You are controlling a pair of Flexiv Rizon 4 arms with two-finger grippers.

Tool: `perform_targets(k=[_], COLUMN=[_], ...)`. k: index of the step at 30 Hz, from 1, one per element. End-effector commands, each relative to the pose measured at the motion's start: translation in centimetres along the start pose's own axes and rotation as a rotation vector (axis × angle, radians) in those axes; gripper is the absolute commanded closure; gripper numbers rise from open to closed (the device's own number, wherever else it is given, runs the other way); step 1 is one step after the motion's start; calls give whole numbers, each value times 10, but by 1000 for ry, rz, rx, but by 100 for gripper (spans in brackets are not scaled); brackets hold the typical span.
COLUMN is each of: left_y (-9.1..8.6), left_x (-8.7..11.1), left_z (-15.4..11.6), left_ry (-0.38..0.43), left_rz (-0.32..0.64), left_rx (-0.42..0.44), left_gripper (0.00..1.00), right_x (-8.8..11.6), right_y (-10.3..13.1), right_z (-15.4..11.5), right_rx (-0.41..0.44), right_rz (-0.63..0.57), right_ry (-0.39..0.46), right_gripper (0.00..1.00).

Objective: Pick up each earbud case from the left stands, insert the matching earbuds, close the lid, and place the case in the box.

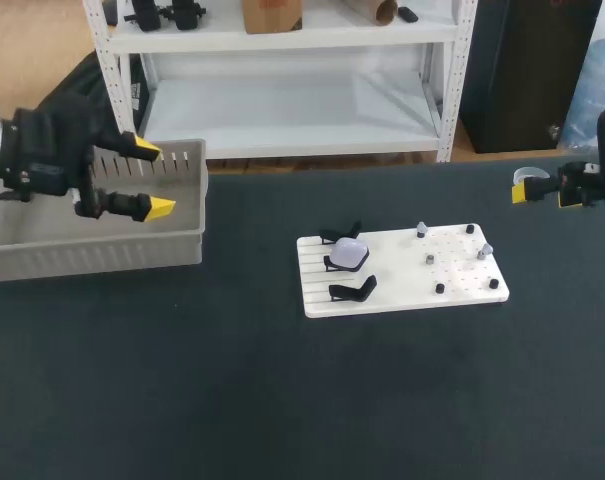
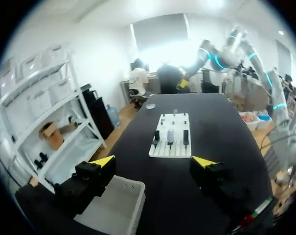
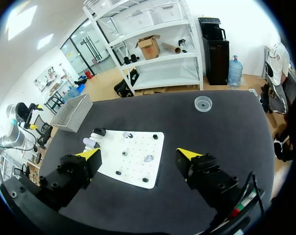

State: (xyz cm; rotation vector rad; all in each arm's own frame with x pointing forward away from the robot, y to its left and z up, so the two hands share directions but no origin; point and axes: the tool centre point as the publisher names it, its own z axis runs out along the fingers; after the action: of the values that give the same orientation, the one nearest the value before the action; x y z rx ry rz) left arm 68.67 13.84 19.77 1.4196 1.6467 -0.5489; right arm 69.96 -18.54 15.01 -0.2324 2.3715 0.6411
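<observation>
Your left gripper (image 1: 154,180) hangs spread over the box (image 1: 92,250), your right gripper (image 1: 547,195) likewise spread, well off to the side. The earbud case (image 1: 350,252) rests on the middle stand (image 1: 332,263); an off-centre approach would likely topple it or drag the white board (image 1: 402,292)

The table (image 1: 282,400) is dark and matt, with no shine. Ahead of the left gripper (image 1: 154,180), the white board (image 1: 462,285) looks like smooth plastic. Its stands (image 1: 352,290) are matt black, and the pale earbud case (image 1: 350,252) is slightly glossy. Under that gripper, the grey box (image 1: 92,255) is dull plastic.
</observation>
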Motion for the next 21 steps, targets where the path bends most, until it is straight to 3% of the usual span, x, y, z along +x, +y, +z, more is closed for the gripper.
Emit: perform_targets(k=[1, 4, 13, 18, 21], left_y=[4, -7, -32, -38, -44], left_x=[4, 6, -9, -8, -10], left_z=[-4, 0, 46, 70, 84], left_ry=[-167, -150, -146, -83, -100], left_rz=[334, 265, 72, 43, 35], left_rx=[283, 260, 202, 172, 155], left_gripper=[0, 0, 0, 0, 0], right_x=[0, 0, 0, 0, 0], right_y=[0, 0, 0, 0, 0], right_z=[0, 0, 0, 0, 0], right_rx=[1, 1, 1, 1, 1], right_rz=[0, 0, 0, 0, 0], right_ry=[1, 1, 1, 1, 1], right_gripper=[0, 0, 0, 0, 0])
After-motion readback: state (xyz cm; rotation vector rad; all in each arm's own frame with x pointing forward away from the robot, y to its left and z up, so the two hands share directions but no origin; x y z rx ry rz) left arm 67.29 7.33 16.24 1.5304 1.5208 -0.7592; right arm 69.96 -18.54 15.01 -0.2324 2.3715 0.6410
